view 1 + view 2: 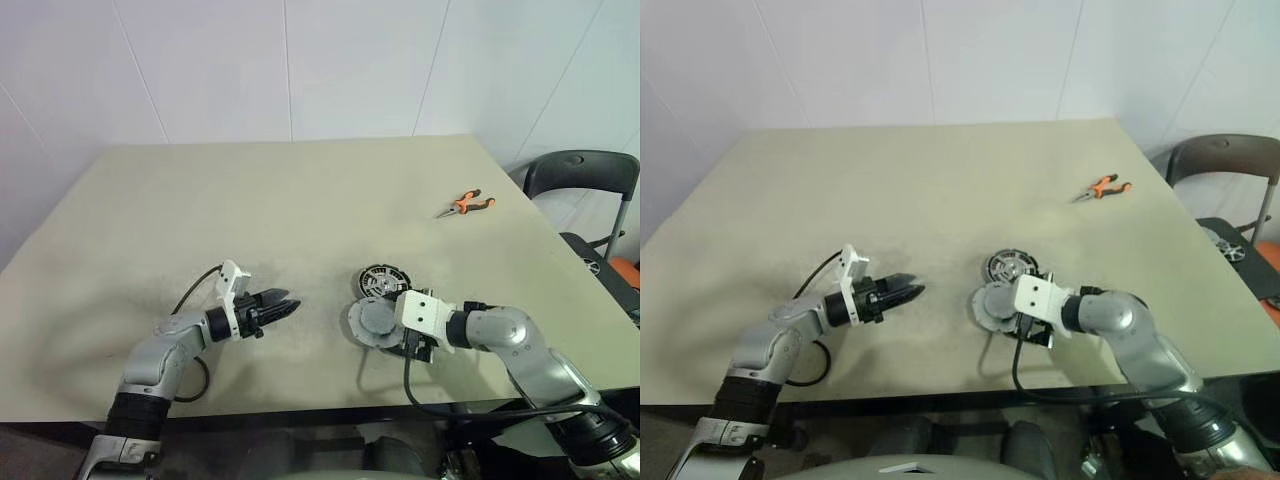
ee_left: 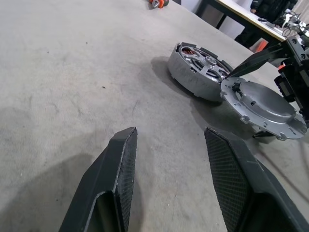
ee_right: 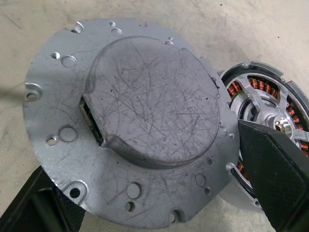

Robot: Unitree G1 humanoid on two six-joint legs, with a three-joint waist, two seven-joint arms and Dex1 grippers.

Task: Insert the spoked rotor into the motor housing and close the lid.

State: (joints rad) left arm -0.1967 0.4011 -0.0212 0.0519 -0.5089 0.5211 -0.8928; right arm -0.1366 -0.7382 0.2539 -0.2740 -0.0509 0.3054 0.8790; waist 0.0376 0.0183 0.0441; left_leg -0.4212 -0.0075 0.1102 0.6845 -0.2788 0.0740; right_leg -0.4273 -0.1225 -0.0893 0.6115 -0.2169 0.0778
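Lid (image 3: 145, 111) tilted, plain face up, edge overlapping motor housing (image 1: 385, 279), spoked rotor (image 3: 263, 106) seated inside. Right gripper (image 1: 400, 335) spread wide around lid, not clamping. Left gripper (image 1: 283, 305) parted, empty, well apart.

White panelled wall (image 1: 300, 60), black chair (image 1: 585, 175)

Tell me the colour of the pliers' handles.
Orange with black, on the pliers lying at the table's far right; the left eye view shows them best.
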